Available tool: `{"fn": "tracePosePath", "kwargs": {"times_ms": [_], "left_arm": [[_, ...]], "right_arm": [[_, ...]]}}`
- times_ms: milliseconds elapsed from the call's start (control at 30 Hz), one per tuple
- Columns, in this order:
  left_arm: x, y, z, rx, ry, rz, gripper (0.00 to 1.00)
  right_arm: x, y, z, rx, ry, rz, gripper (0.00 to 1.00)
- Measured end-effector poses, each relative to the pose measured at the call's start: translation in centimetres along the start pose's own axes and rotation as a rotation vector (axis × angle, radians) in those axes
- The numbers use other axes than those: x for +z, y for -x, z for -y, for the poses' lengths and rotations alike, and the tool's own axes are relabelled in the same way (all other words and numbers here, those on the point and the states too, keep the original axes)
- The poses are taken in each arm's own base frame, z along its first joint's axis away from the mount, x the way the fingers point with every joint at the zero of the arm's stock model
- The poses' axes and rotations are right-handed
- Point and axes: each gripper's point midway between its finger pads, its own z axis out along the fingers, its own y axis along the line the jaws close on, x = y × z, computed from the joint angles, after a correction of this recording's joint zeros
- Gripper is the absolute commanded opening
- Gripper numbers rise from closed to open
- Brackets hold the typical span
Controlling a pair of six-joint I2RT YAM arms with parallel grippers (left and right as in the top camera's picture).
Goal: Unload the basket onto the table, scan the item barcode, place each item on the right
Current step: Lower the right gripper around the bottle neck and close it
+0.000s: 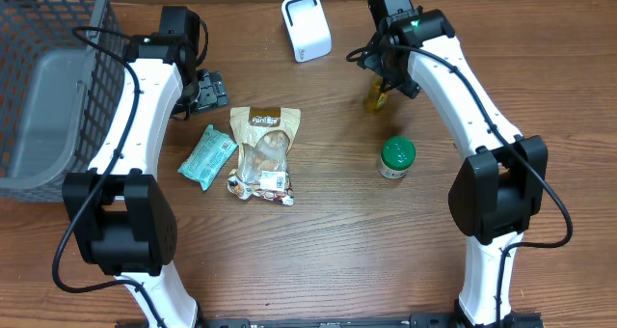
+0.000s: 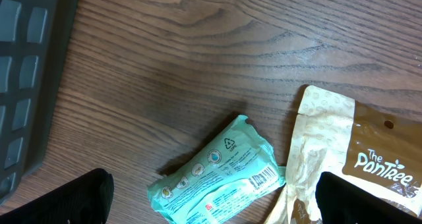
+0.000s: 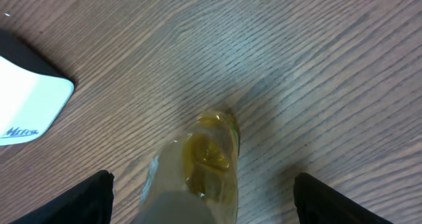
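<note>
A small clear bottle of yellow liquid (image 1: 375, 99) stands on the wooden table, right of the white scanner (image 1: 307, 26). My right gripper (image 1: 384, 82) hangs just over it. In the right wrist view the bottle (image 3: 204, 151) sits between the two black fingers (image 3: 79, 201), which are wide apart and do not touch it. The scanner's corner (image 3: 26, 99) shows at the left of that view. My left gripper (image 2: 221, 207) is open above a teal packet (image 2: 217, 178), whose barcode (image 2: 264, 178) faces up. Nothing is held.
A brown and cream snack bag (image 1: 263, 154) lies beside the teal packet (image 1: 207, 155). A green-lidded jar (image 1: 396, 157) stands in front of the bottle. A dark plastic basket (image 1: 53, 87) fills the left edge.
</note>
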Motion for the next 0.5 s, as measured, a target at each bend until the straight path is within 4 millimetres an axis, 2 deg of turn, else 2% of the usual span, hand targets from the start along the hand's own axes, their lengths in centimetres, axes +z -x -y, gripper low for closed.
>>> {"fn": "tracePosePath", "kwargs": {"times_ms": [300,367,433,500], "left_arm": [[0.0,-0.01,0.0,0.0,0.0,0.0,1.0],[0.0,0.0,-0.02,0.0,0.0,0.0,1.0],[0.0,0.0,0.0,0.0,0.0,0.0,1.0],[0.0,0.0,-0.02,0.0,0.0,0.0,1.0]], "right_arm": [[0.7,-0.41,0.28,0.0,-0.01,-0.009,0.6],[0.71,-0.42,0.28,-0.002,-0.01,-0.009,0.59],[0.71,-0.47,0.34,-0.003,-0.012,-0.011,0.52],[0.71,-0.6,0.41,-0.004,-0.015,-0.017,0.52]]}}
